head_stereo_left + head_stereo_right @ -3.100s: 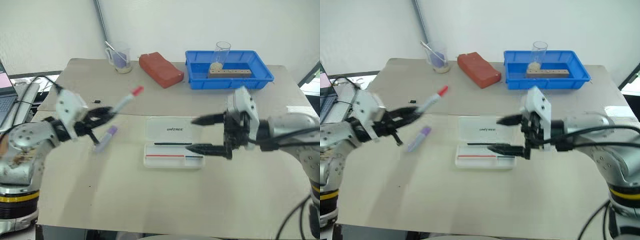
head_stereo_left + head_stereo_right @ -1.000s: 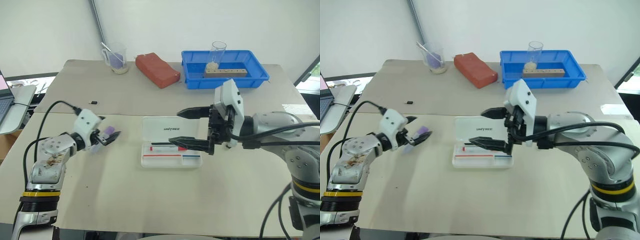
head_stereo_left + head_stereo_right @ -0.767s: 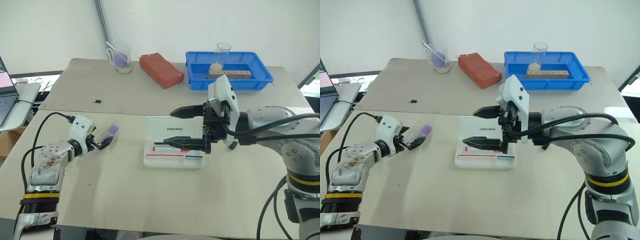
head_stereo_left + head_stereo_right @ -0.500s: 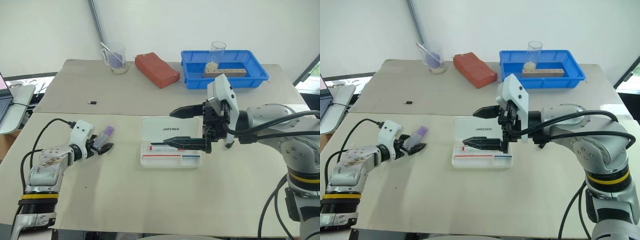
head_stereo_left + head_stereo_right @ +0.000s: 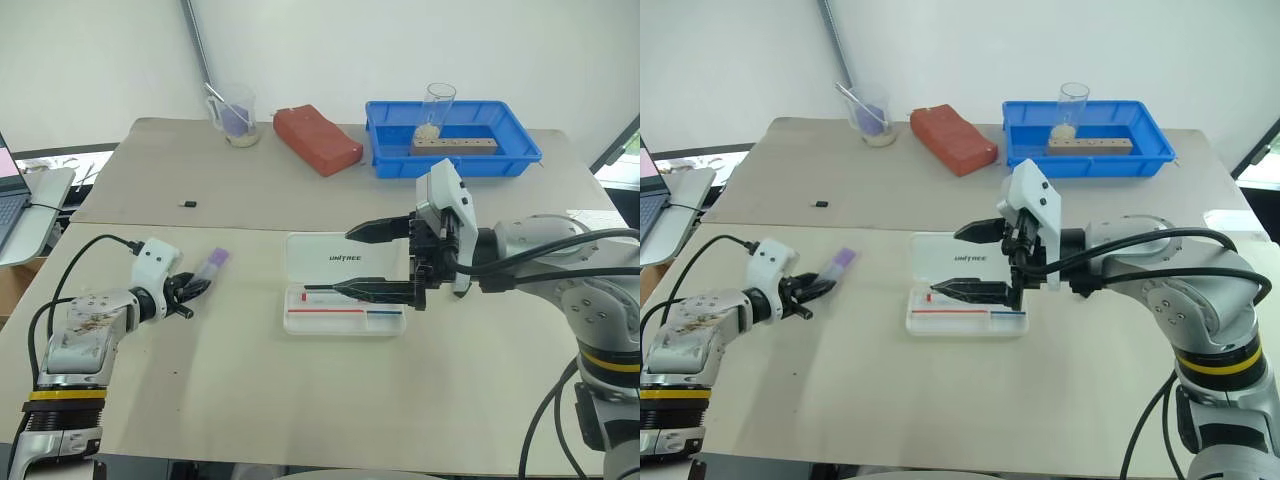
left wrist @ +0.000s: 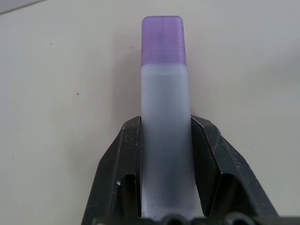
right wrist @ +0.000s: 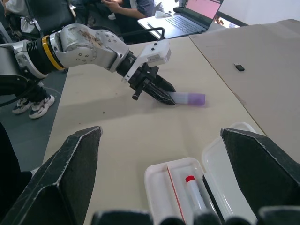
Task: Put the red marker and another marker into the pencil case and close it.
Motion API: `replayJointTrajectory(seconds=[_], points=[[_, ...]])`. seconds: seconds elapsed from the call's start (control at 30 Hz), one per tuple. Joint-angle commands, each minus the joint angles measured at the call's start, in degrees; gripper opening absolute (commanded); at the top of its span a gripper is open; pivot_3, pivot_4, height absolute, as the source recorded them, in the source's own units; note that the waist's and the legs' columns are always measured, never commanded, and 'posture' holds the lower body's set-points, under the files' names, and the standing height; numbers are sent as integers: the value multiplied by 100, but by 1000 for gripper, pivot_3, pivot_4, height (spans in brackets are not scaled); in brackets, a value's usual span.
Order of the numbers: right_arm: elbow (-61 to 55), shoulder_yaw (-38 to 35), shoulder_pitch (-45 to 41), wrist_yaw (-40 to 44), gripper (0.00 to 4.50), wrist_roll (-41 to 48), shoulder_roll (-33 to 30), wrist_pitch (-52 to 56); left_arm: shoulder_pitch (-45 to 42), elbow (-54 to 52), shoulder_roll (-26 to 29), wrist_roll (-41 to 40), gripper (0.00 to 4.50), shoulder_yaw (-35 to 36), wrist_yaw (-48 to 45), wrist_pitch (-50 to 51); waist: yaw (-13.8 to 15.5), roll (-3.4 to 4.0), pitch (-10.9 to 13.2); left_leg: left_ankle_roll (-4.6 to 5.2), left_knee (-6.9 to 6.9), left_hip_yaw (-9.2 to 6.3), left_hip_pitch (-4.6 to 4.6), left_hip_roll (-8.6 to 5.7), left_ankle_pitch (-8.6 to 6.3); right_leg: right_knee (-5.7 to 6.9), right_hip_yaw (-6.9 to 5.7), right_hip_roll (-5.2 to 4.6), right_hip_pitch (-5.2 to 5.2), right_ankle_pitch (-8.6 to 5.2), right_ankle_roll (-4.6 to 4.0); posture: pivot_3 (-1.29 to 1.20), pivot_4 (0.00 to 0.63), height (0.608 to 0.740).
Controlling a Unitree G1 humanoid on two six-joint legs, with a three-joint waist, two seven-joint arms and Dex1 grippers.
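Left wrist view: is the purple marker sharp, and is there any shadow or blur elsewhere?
Left wrist view: the purple marker is sharp between the left gripper fingers, casting a soft shadow on the table. Right wrist view: the right gripper's near fingers loom large and soft-edged; the pencil case stays legible.

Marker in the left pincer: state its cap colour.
Purple cap on the marker, clearest in the left wrist view.

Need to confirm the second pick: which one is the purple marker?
On the table's left half, left of the open pencil case, the left gripper is shut on it. The purple marker is stubby, with a frosted barrel and lavender cap.
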Motion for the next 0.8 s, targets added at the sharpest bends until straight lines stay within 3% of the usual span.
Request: replayJointTrajectory(seconds=[0.03, 0.17, 0.27, 0.4, 0.57, 0.8], points=[[-225, -371, 289, 261, 4500, -160, -458, -202, -216, -1114, 306, -734, 944, 397, -772, -372, 28, -10, 2, 0, 0, 0, -5, 2, 0, -4, -5, -3, -1, 1, -1, 0, 150, 740], [-330, -418, 952, 606, 4500, -582, -1003, -529, -27, -1846, 1040, -811, 944, -13, -1714, -619, 5, -6, -1, -15, -15, 19, 1, -5, -9, -13, -11, -47, 1, 0, -3, 0, 150, 740], [-321, -514, 1345, 653, 4500, -737, -1137, -681, -51, -2342, 1229, -1063, 944, -364, -2165, -655, -19, 15, -3, -8, -17, 34, 8, -10, -5, -21, -1, -54, 7, -1, -1, 0, 150, 740], [-332, -637, 1607, 575, 4500, -815, -1143, -699, -503, -2410, 1076, -655, 944, -1287, -2398, -1102, 0, 15, -1, 0, -13, 49, 6, -14, 0, -21, 1, -41, 4, -2, 3, 0, 150, 740], [-421, -806, 1801, 426, 4500, -826, -1123, -610, -1090, -1686, 589, 164, 944, -2384, -2506, -1901, 36, 11, 0, 0, 4, 57, 0, -13, 0, -25, 4, -2, 12, -2, 3, 0, 150, 740], [-643, -1047, 1959, 94, 4500, -634, -1086, -381, -1656, -585, -206, 819, 944, -3048, -2440, -2672, 8, 8, 2, 2, 9, 45, -3, -14, 1, -20, 12, 16, 9, -3, 5, 0, 150, 740]])
